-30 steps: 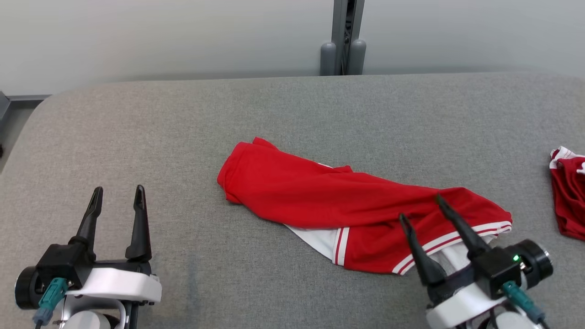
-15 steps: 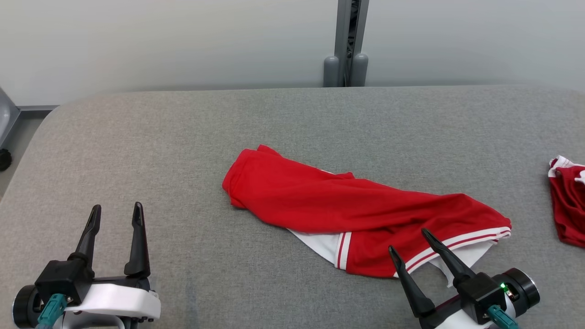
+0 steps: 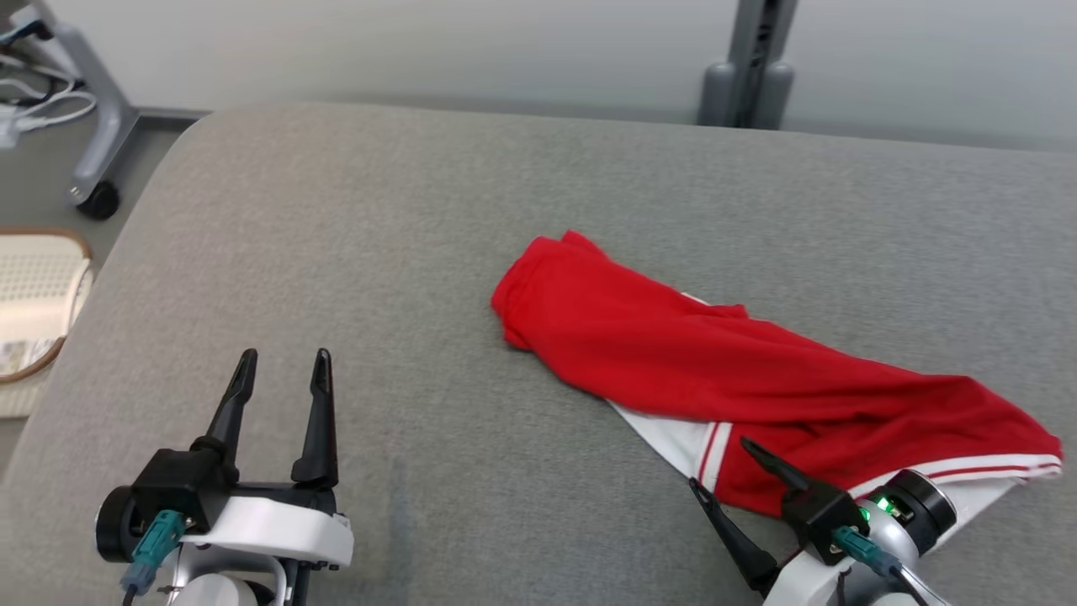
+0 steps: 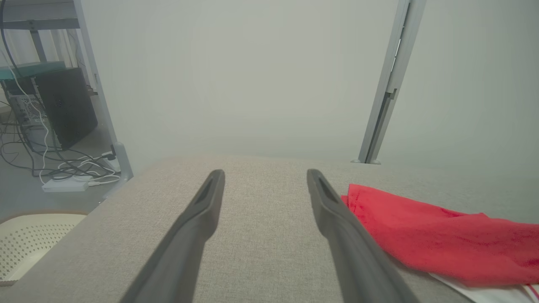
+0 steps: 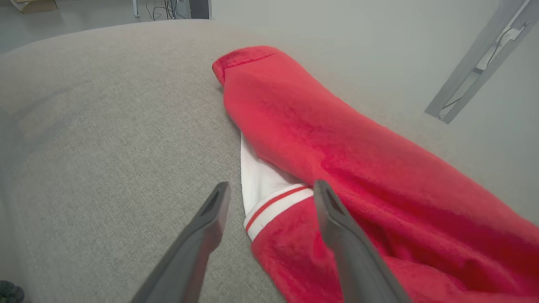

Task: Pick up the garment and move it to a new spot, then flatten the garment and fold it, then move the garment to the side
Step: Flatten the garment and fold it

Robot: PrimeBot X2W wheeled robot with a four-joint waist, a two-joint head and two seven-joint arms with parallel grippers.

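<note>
Setting: A grey fabric-covered table (image 3: pixel 421 252) spreads before a pale wall, with a grey metal post (image 3: pixel 749 76) standing behind its far edge.
Floor: Beyond the table's rounded corner, out past the left gripper (image 3: pixel 284 355) on its outer side, a wheeled stand (image 3: pixel 92 143) and a cream perforated basket (image 3: pixel 34 295) sit on the floor.
Garment: The red garment (image 3: pixel 757 370), trimmed in white with thin red stripes, lies rumpled in one long band on the table, neither flattened nor folded.
Left gripper state: Its two dark fingers stand wide apart with nothing between them, over bare table, tips aimed toward the far edge.
Garment from the left gripper: It lies off to that gripper's right and somewhat ahead, well apart. In the left wrist view the garment's rounded red end appears just past the right-hand finger, with no contact.
Right gripper state: The right gripper (image 3: pixel 719 462) is spread wide too and holds nothing.
Garment from the right gripper: It lies directly ahead, at the fingertips. In the right wrist view the white striped hem corner sits in the gap between the fingers; the right-hand finger crosses red cloth, the left-hand finger crosses bare table.
Contact: Whether the right fingertips touch the cloth cannot be told.
</note>
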